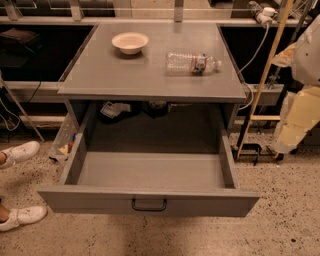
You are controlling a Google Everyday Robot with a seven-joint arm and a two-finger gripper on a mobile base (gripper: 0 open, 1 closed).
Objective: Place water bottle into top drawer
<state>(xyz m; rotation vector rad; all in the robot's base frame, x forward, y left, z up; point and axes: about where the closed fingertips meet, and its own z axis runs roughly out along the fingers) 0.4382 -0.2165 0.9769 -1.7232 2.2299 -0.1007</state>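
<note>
The water bottle (192,63) lies on its side on the grey cabinet top (125,75), right of centre, with its white cap pointing right. It is clear and crinkled, with a red-and-blue label band. The top drawer (150,172) is pulled fully open below the cabinet top, and its inside is bare except for a few things at the back. The black wire handle (149,205) sits at the middle of the front panel. My arm (300,110) hangs at the right edge of the view. My gripper (286,55) is off to the right of the cabinet, apart from the bottle and holding nothing that I can see.
A white bowl (130,42) stands on the cabinet top at the back left. A yellow rod (262,80) leans right of the cabinet. A person's white shoes (20,152) are on the floor at left. Cables and a power strip (262,15) lie behind.
</note>
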